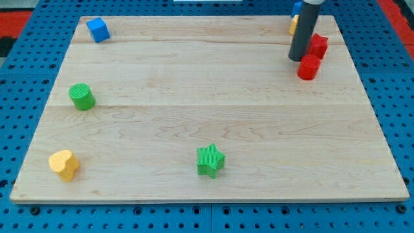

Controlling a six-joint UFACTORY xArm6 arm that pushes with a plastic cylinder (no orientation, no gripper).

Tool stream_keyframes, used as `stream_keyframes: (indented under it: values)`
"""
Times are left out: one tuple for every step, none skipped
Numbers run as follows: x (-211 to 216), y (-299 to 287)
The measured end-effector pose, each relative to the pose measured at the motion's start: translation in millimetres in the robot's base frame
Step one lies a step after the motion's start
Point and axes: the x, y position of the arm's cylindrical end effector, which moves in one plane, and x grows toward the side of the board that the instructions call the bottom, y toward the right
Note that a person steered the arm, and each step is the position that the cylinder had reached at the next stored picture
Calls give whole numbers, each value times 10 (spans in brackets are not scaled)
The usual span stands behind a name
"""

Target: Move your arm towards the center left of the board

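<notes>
You've got the wooden board (213, 116) under everything, its center-left far off to the view's left of my tip (297, 59). The tip's a bare rod end, holding nothing, w/ red blocks (313, 57) touching or just beside it on the view's right. Green star (210, 160) sits well below-left; green cylinder (82, 96), yellow heart (64, 164), blue cube (98, 30) far left.

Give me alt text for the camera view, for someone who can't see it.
My tip rests at the wooden board's top right, beside two red blocks. Far away at the view's left sit a blue cube, green cylinder and yellow heart; a green star sits bottom centre.
</notes>
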Motion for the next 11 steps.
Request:
stream_keyframes:
  values:
    - [45, 340]
    - [40, 187]
    - [-21, -383]
    - [44, -1119]
    - [124, -2018]
    - [124, -2892]
    - [179, -3748]
    - [372, -4556]
    - [946, -4709]
    - [1181, -4303]
    - [1090, -4144]
